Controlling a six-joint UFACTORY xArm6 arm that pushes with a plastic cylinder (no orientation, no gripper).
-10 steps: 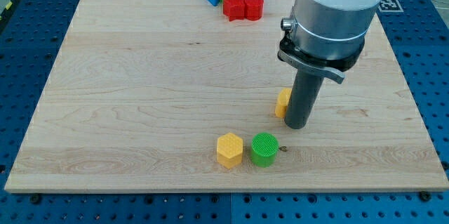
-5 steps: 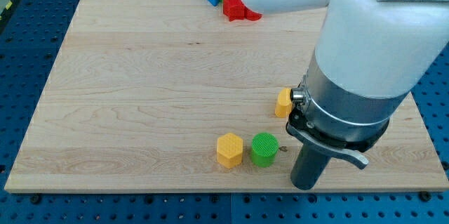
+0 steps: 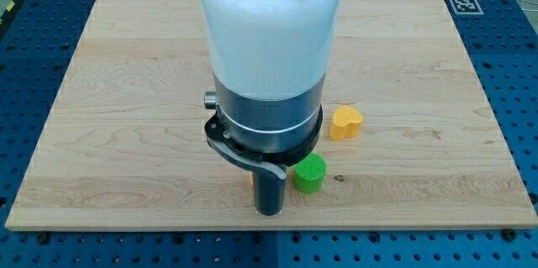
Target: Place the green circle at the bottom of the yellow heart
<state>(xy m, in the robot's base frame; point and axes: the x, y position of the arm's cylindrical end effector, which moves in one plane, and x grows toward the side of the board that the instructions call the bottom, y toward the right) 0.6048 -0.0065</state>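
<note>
The green circle (image 3: pixel 309 173) sits near the board's bottom edge, a little right of centre. The yellow heart (image 3: pixel 345 122) lies up and to the right of it, a short gap apart. My tip (image 3: pixel 268 212) rests on the board just left of and below the green circle, close to it; contact cannot be told. The arm's body hides the yellow hexagon block, of which only a thin sliver (image 3: pixel 251 179) shows left of the rod.
The wooden board (image 3: pixel 126 117) lies on a blue perforated table. The arm's white and grey body (image 3: pixel 269 58) covers the board's top centre and hides the red, blue and green blocks seen there earlier.
My tip swung from right of the yellow heart, down past the green circle's right, to its lower left. The green circle shifted slightly left. The heart is now uncovered.
</note>
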